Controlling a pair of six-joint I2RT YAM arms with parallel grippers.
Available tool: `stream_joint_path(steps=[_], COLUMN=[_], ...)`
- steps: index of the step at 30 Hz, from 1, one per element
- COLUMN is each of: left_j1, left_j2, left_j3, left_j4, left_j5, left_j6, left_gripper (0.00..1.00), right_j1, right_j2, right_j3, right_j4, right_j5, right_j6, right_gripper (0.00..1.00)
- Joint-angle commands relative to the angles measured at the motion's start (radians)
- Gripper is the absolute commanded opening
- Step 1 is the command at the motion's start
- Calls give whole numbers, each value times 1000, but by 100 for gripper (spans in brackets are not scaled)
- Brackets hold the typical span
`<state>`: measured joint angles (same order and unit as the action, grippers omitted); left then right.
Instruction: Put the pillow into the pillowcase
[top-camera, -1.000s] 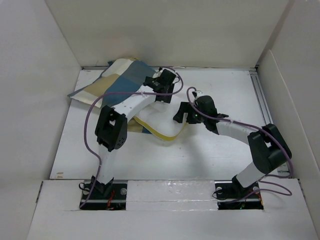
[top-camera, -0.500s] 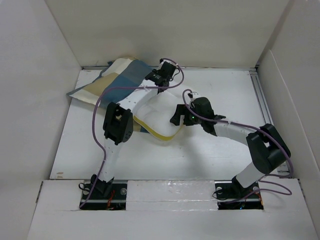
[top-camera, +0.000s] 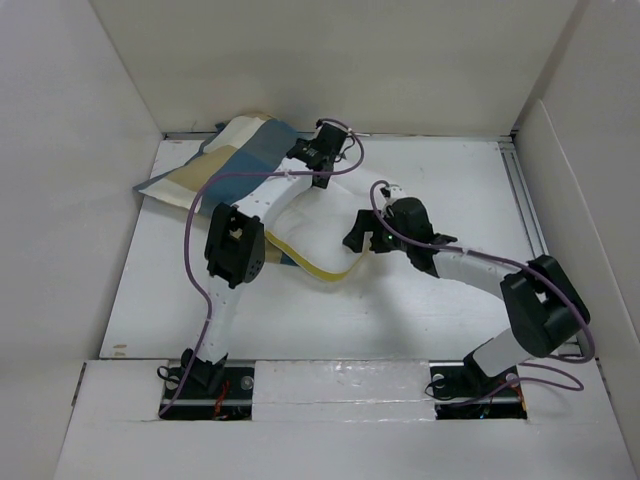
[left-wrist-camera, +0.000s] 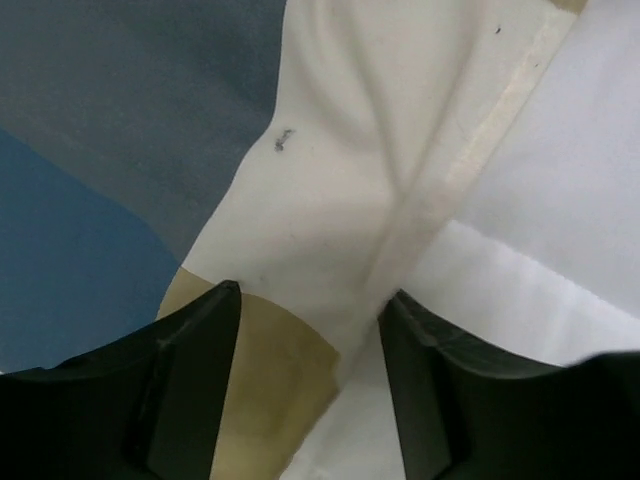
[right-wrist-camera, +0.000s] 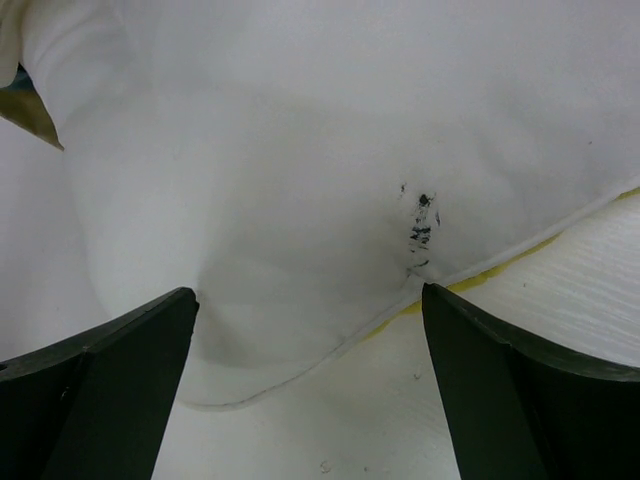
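The checked pillowcase lies crumpled at the back left of the table. The white pillow with its yellow piped edge lies in the middle, its left part under the pillowcase's edge. My left gripper is open at the pillowcase's right edge. In the left wrist view the left gripper straddles a cream and tan hem of the pillowcase. My right gripper is open at the pillow's right side. In the right wrist view the right gripper hangs over a pillow corner without touching it.
White walls close in the table at the back and both sides. A raised white ledge runs along the near edge by the arm bases. Purple cables loop over both arms.
My left gripper has moved a little back and left along the pillowcase's edge. My right arm's elbow has swung right, its gripper staying by the pillow. The pillow and pillowcase have hardly moved.
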<state>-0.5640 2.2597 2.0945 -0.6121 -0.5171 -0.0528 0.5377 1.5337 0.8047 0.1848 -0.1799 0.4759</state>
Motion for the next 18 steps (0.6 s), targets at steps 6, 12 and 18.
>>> stream_joint_path(steps=[6, 12, 18], left_j1=[18, 47, 47], left_j2=[3, 54, -121], left_j3=[-22, 76, 89], left_j4=[-43, -136, -112], left_j5=[89, 190, 562], left_j6=[-35, -68, -96], left_gripper=[23, 0, 0], right_j1=[-7, -7, 47], right_j2=[-56, -67, -78], right_j3=[-7, -34, -85], right_j4=[36, 54, 188], right_j5=[13, 40, 268], right_j6=[4, -8, -4], right_gripper=[100, 100, 100])
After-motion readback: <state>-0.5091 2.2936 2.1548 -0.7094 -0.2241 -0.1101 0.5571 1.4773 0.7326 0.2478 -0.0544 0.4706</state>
